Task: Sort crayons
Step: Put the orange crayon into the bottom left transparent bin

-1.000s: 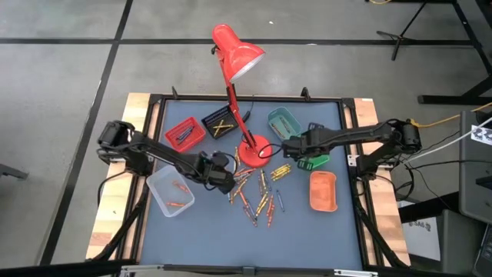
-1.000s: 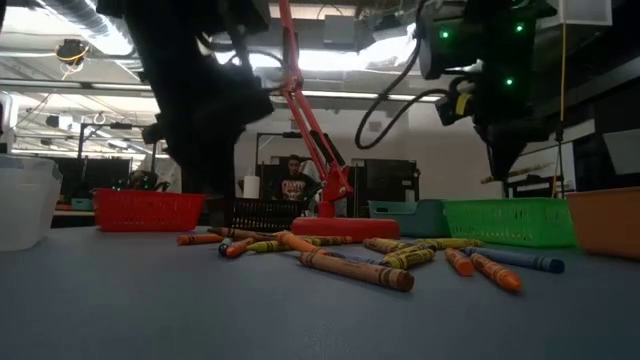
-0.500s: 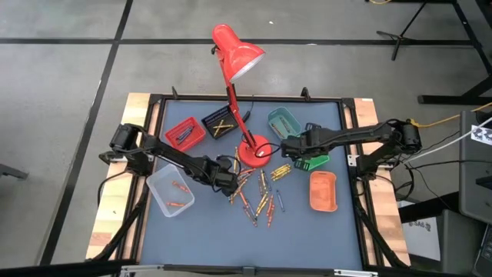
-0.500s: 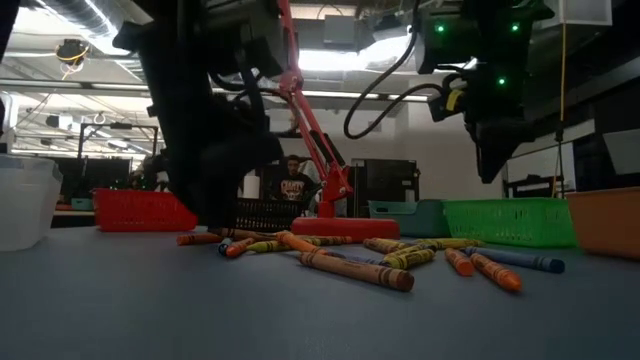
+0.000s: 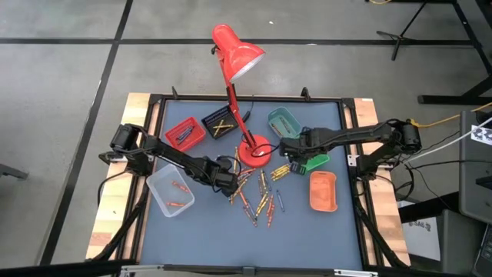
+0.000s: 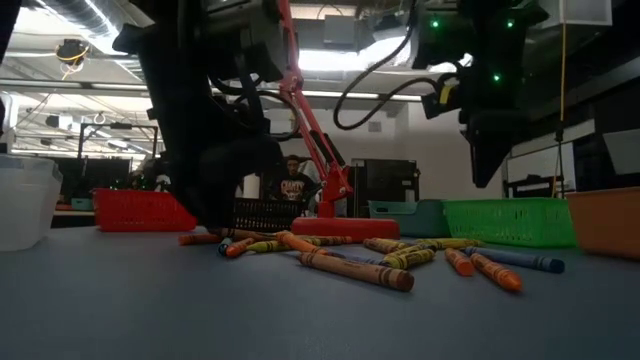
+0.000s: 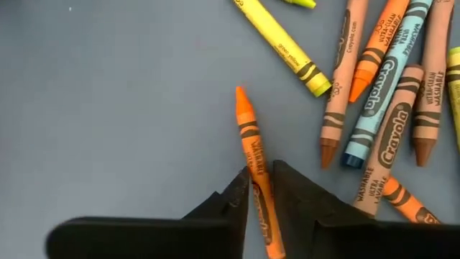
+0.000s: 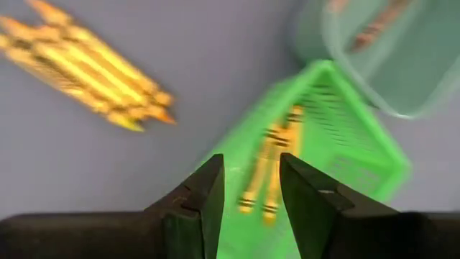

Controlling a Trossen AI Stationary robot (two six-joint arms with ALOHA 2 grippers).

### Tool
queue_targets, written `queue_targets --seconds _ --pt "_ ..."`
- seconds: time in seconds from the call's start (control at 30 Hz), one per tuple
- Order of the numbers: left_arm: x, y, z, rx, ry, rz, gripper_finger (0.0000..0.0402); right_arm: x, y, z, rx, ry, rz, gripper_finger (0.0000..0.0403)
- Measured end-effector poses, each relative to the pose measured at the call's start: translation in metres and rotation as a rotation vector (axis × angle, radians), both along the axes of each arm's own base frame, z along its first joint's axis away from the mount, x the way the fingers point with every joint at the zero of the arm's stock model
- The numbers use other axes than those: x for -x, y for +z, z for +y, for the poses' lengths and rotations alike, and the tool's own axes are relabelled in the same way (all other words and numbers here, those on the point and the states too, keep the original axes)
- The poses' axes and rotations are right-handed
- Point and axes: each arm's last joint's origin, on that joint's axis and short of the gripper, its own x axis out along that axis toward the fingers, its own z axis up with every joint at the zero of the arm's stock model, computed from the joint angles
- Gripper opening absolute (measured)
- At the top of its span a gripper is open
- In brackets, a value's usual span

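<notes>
Left wrist view, item one: left gripper (image 7: 260,188), fingers closed down on either side of a single orange crayon (image 7: 253,155) lying flat on the blue-grey table (image 7: 108,108), its tip pointing away from the fingers. Item two: loose crayons (image 5: 257,192) scattered mid-table in front of the red lamp (image 5: 240,58), among them a yellow-green one, a light blue one and several brown and orange ones just beside the pinched stick. Item three: right gripper (image 8: 248,183), jaws apart and empty, above the near edge of the green tray (image 8: 338,144), which holds a few yellow crayons; a further yellow bundle lies on the table nearby. Item four: receptacles, namely a clear tub (image 5: 171,192), red tray (image 5: 184,132), black tray (image 5: 219,123), teal tray (image 5: 283,121), orange tray (image 5: 323,191). Risks, as judged: the grip sits near the middle of the orange crayon, but on lifting it may pivot or slip free; neighbouring sticks could be nudged as the fingers rise; the lamp's stem stands close to both arms' paths.
</notes>
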Motion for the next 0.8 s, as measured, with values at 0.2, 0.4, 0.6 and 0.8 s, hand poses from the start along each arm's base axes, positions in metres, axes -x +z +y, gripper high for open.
queue_targets --seconds 0.2,0.4,0.6,0.8 --pt "0.0 0.0 0.0 -0.007 -0.026 0.015 0.0008 -0.01 0.0 0.006 -0.205 0.053 -0.107 0.0134" --pt "0.001 0.0 0.0 -0.014 -0.055 0.028 0.0004 -0.021 0.003 0.009 -0.295 0.137 -0.217 0.0134" --pt "0.001 0.002 0.0 0.011 -0.088 0.038 0.0004 -0.025 0.004 0.013 -0.3 0.173 -0.256 0.0134" --pt "0.005 0.017 0.0 0.036 -0.125 0.013 0.0004 -0.025 0.004 0.029 -0.304 0.252 -0.246 0.0134"
